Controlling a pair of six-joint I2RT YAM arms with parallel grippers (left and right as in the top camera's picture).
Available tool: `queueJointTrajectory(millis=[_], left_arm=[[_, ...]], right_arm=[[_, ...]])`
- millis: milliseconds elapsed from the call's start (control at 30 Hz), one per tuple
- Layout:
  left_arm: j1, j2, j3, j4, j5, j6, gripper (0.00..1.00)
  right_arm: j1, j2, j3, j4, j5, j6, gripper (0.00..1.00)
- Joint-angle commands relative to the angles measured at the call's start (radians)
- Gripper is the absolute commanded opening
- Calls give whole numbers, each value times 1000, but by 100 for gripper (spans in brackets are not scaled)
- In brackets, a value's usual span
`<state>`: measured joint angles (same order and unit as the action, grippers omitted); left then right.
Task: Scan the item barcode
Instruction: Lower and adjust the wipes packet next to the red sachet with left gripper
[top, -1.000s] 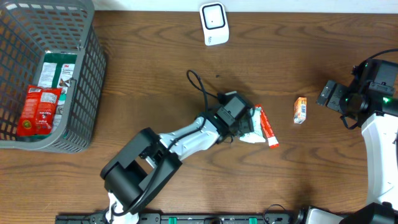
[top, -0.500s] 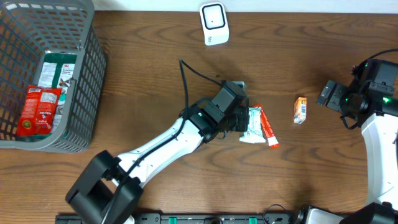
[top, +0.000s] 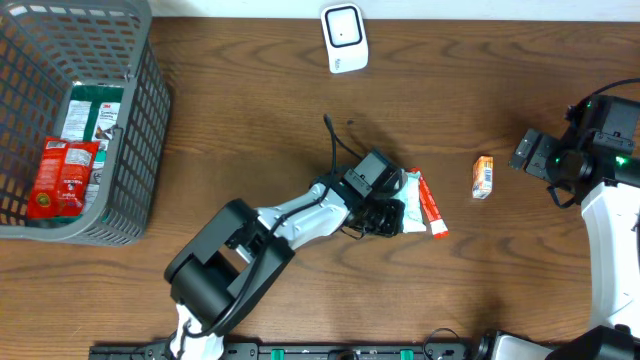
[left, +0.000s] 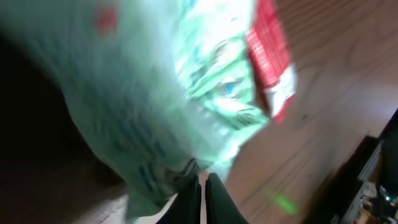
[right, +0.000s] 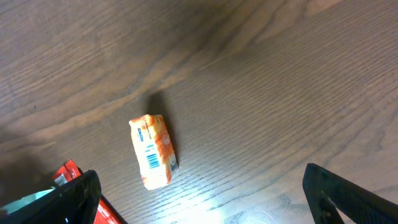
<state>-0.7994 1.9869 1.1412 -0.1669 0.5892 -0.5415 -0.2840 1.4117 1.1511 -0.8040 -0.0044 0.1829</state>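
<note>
A pale green packet (top: 411, 213) lies mid-table beside a red packet (top: 430, 205). My left gripper (top: 390, 216) is at the green packet's left edge. In the left wrist view the green packet (left: 174, 93) fills the frame, blurred, with the red packet (left: 270, 56) behind it. The left gripper (left: 203, 186) is shut there, and the packet's lower edge runs in between the fingertips. A small orange box (top: 483, 176) lies to the right, its barcode up (right: 153, 151). My right gripper (right: 205, 199) hangs open above and beside it. The white scanner (top: 344, 38) stands at the back edge.
A grey wire basket (top: 140, 120) at the far left holds a red packet (top: 62, 178) and a green box (top: 92, 112). The right arm (top: 590, 160) rises at the table's right edge.
The left gripper has gone from open to shut at the green packet's edge, and its arm swung out and back. The right arm and the orange box have not moved.
</note>
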Motion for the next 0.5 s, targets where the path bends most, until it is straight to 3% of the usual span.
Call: queueJointTrajectory(millis=[0,133,300,467], left_arm=[[3,34,-1,-31,-14,37,7],[5,19,-2,-37,-16,44,7],[5,-135,24,-10,1,50,7],[6,-212,24,16,-92,55,7]], right_arm=[[-4,-1,10,-1,3,14,99],[-4,-1,10,-1,3,14,99],[-4,-1,10,-1,3,14,99],[-4,-1,10,-1,3,14,99]])
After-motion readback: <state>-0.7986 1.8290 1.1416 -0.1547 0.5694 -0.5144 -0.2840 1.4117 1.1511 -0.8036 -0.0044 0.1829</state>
